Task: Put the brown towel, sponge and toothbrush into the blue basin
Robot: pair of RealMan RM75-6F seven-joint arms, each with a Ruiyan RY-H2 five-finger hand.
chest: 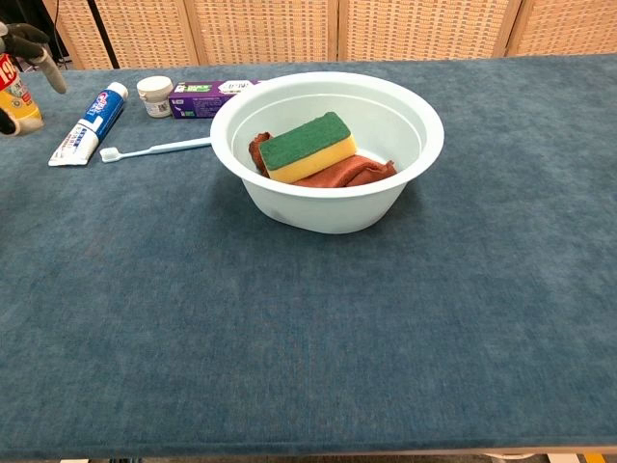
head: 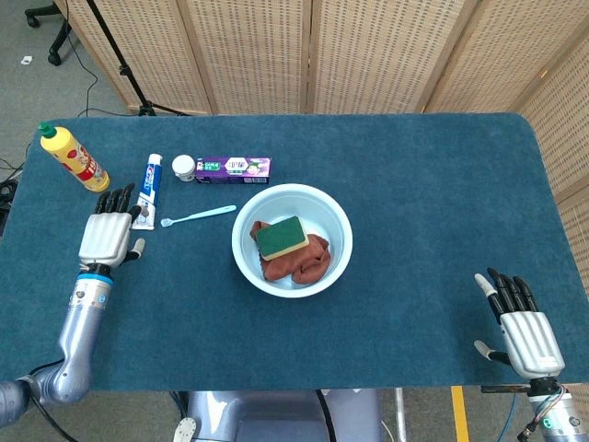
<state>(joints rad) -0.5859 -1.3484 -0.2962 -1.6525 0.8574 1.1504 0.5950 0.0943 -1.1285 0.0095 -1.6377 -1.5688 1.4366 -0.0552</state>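
Legible text is scarce from my position. At the upper left edge of my chest view, the yellow bottle (chest: 13, 92) carries a red label showing the digits "19"; the rest is cut off by the frame. The blue-and-white toothpaste tube (chest: 89, 123) bears printing, too small to read. The purple box (chest: 204, 95) at upper centre-left has light lettering that I cannot resolve in either view.

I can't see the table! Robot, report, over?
Both hands open, left hand near toothbrush. Sponge, towel in basin. Path clear.
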